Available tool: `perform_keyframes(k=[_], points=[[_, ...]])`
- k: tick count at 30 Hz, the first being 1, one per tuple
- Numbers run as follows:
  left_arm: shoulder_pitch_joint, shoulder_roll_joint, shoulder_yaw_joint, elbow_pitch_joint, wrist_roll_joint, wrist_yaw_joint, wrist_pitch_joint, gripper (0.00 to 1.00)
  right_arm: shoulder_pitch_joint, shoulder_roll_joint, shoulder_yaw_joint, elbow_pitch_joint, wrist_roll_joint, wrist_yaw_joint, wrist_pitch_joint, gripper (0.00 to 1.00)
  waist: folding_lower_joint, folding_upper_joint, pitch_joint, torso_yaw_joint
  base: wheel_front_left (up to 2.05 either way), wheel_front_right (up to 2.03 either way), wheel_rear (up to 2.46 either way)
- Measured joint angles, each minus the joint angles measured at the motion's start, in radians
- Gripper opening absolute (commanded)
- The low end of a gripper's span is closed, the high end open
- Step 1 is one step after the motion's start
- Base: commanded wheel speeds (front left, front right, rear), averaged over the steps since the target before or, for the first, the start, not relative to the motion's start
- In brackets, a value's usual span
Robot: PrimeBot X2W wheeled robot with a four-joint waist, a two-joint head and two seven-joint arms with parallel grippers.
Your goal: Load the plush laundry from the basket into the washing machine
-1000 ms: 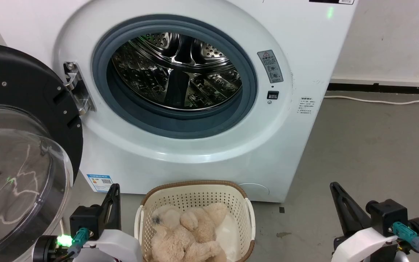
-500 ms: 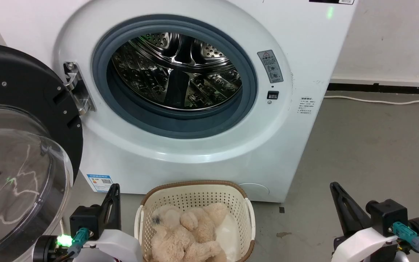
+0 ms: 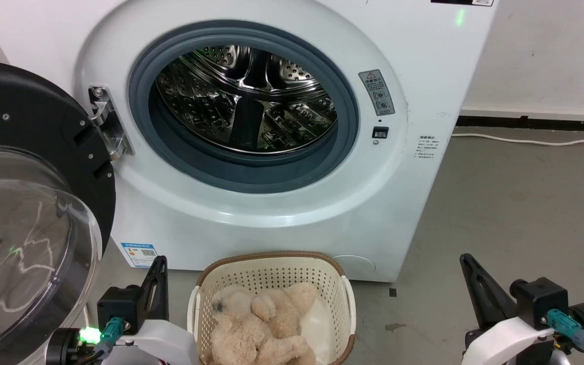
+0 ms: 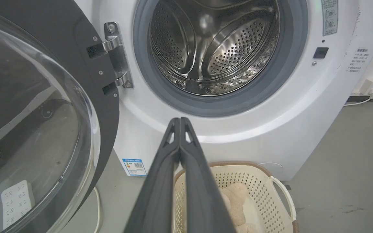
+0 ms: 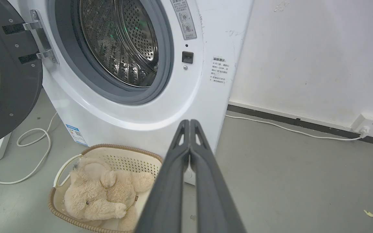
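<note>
Left hand [image 4: 180, 120] and right hand [image 5: 189, 121] are both pressed together while the plush laundry [image 5: 102, 191] sits in the basket [image 3: 271, 255] just near-side of the open washing machine [image 3: 413, 76], so spread one wide and pinch what's probably a limb, not fur.

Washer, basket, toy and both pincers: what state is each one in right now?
Washer: door swung wide open, drum empty.
Basket: upright before the washer, holding the toy.
Toy: lying in the basket, touched by neither pincer.
Left pincer: shut, empty.
Right pincer: shut, empty.
</note>
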Motion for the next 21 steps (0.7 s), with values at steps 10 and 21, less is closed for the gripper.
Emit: perform_keyframes(k=[10,21], points=[[0.001,0.0,-0.012,0.002,-0.01,0.001,-0.002,1.0,0.001,0.0,0.001,0.001,0.009,0.0,-0.002,1.0,0.0,0.0,0.0,0.0,0.0,0.0,0.0],[0.001,0.0,-0.04,0.016,-0.047,0.006,-0.027,1.0,0.004,0.0,0.002,0.0,0.041,0.0,-0.024,1.0,0.0,0.0,0.009,-0.005,0.0,0.0,0.0]])
